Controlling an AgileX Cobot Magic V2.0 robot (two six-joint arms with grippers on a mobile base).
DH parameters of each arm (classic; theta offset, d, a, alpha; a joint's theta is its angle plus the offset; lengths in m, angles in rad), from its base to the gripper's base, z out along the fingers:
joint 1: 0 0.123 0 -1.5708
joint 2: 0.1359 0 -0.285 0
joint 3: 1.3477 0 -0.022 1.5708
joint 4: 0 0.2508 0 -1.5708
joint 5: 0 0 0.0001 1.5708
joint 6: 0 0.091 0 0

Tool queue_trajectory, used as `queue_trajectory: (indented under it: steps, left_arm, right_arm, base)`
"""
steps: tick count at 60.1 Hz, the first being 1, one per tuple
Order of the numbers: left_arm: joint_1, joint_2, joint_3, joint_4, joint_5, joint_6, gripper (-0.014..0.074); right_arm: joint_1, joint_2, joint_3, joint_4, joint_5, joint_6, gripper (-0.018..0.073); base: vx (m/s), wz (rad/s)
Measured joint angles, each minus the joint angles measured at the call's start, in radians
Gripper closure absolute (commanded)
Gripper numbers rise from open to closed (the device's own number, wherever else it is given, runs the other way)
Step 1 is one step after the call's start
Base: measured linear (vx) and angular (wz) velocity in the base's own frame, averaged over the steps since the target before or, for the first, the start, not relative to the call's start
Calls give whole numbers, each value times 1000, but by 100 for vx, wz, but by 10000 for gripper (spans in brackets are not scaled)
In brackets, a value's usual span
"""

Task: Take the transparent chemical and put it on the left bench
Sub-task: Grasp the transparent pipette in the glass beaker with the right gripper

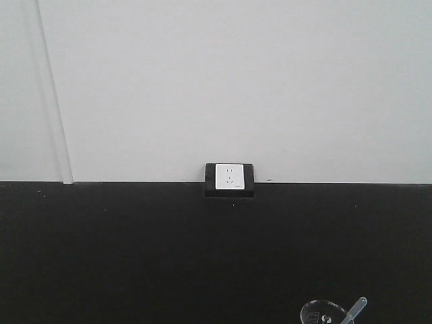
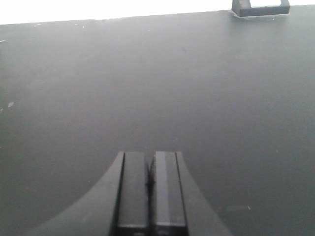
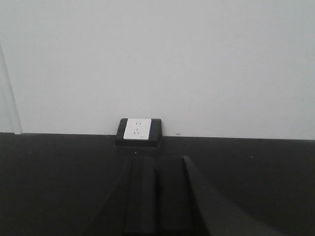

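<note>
Against the back edge of the matte black surface sits one white wall socket in a black box, which shows in all three views. Only the front view shows the one clear glass beaker and the one slim translucent plastic pipette leaning tilted inside it, well forward of the back edge and right of the socket, both cut by the frame. The left gripper hangs over bare surface, jaws pressed together. The right gripper faces the socket; its jaws are pressed together too.
</note>
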Motion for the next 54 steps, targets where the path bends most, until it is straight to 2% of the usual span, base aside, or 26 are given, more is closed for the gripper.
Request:
queue_trajectory:
  steps: [9,15,22,34,38,43,47,54]
  left_arm:
    - [0,0,0,0,0,0,600]
    - [0,0,0,0,0,0,600]
    - [0,0,0,0,0,0,600]
    - [0,0,0,0,0,0,600]
    - [0,0,0,0,0,0,600]
    - [0,0,0,0,0,0,600]
    - [0,0,0,0,0,0,600]
    - [0,0,0,0,0,0,600]
  right_arm:
    - [0,102,-11,3,-51,4,539]
    - [0,141,-11,4,-85,6,480]
    - [0,164,-11,4,-97,8,354]
    - [0,192,-11,9,-107,24,23]
    - [0,203,-11,42,-107,45,-52]
    - [0,221,-11,110,-107,105,-85]
    - [0,250,-12,194,-108,151,-77]
    - [0,348,-14,283,-138,181,-49]
  base:
    - [0,0]
    - [0,0]
    - [0,0]
    - [0,0]
    - [0,0]
    - [0,0]
    - [0,0]
    - [0,0]
